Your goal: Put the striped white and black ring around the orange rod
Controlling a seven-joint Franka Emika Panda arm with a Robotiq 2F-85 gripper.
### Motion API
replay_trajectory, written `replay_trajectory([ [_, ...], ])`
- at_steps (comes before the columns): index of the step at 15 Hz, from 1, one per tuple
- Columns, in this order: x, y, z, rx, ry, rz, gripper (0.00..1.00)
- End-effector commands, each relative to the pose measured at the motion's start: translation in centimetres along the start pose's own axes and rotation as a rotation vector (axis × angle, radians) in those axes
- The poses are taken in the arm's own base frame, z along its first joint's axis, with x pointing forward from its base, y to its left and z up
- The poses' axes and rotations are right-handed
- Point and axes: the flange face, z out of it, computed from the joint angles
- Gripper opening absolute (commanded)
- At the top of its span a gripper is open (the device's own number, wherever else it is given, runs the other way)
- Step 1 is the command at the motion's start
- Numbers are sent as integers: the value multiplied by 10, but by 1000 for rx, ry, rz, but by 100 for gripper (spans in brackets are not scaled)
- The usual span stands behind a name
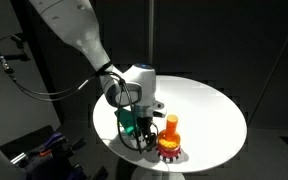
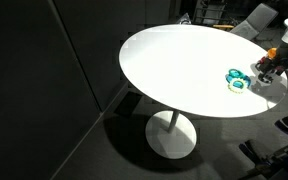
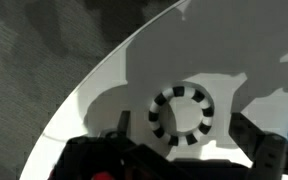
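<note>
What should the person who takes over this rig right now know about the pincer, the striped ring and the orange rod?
Pincer: open, low over the table, holding nothing.
Striped white and black ring: flat on the table; in the wrist view the jaws stand on either side of it.
Orange rod: upright on its red base beside the pincer, no ring seen on it.
Done: pincer placed over the ring.
Left: close, lift, carry to the rod, lower over it.
</note>
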Motion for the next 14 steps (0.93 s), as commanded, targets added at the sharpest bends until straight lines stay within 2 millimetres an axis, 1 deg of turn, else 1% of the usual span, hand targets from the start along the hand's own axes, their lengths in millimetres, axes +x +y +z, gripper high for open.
replay_trajectory([
  [1, 4, -1, 6, -5, 21, 15, 100],
  [7, 3, -2, 19, -12, 21, 13, 100],
  [8, 3, -2, 20, -14, 24, 14, 75],
  [9, 3, -3, 19, -15, 25, 13, 74],
  [11, 3, -6, 16, -19, 22, 15, 59],
  [12, 4, -6, 12, -22, 23, 22, 50],
  [13, 4, -5, 5, -24, 26, 31, 44],
  [14, 3, -4, -2, -26, 31, 37, 43],
])
